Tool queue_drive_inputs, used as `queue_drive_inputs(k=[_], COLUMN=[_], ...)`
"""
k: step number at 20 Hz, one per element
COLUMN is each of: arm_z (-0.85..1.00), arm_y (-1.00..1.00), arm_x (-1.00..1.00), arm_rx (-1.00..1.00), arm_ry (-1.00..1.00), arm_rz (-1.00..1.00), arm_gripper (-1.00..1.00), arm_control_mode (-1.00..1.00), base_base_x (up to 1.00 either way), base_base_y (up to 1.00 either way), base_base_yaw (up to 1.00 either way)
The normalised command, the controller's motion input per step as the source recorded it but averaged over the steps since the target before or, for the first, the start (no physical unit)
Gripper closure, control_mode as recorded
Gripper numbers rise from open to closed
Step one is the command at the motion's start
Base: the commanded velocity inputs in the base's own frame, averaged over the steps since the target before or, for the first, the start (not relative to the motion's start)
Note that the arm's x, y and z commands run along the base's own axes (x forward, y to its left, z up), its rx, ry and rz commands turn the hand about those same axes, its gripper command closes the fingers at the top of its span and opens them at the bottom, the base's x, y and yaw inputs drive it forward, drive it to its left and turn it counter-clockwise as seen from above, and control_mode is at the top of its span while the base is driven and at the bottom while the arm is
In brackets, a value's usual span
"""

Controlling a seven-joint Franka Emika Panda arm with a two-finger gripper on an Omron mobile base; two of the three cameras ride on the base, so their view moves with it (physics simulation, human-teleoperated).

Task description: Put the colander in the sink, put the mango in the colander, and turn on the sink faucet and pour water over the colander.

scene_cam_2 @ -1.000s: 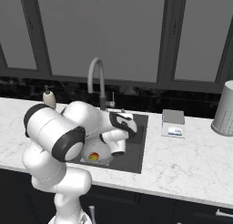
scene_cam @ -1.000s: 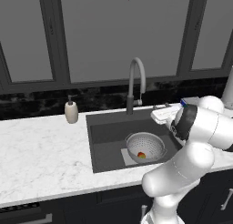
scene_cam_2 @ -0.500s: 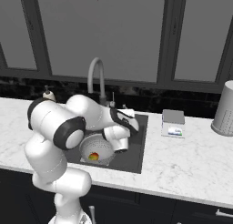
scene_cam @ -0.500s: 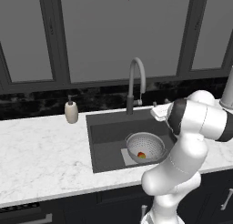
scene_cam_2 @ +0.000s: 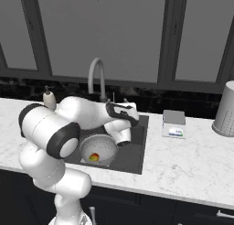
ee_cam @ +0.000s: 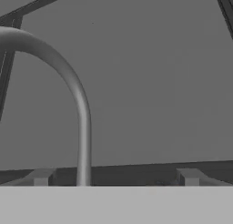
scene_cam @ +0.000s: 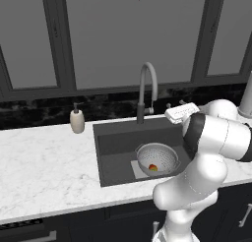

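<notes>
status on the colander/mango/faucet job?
Done: colander sits in the sink, mango inside it. In hand: open gripper is raised toward the sink faucet, holding nothing. Left: turn the faucet on; no water is running.

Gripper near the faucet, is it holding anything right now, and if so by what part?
Nothing is held. The gripper is open, by the faucet; the mango lies in the colander.

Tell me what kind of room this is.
A kitchen, apparently: a marble-look countertop holds a recessed sink with a gooseneck sink faucet, and a soap dispenser stands beside it under dark windows.
</notes>
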Motion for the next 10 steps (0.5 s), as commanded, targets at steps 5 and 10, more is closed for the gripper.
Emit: queue_drive_inputs(k=[5, 10], arm_z=[0.11, -0.05], arm_y=[0.0, 0.05], arm_x=[0.0, 0.0], arm_rx=[-0.06, -0.05], arm_ry=[0.13, 0.08], arm_rz=[0.0, 0.0], arm_gripper=[-1.0, -1.0], arm_control_mode=[-1.0, -1.0], base_base_x=[0.0, 0.0], base_base_y=[0.0, 0.0], base_base_yaw=[0.0, 0.0])
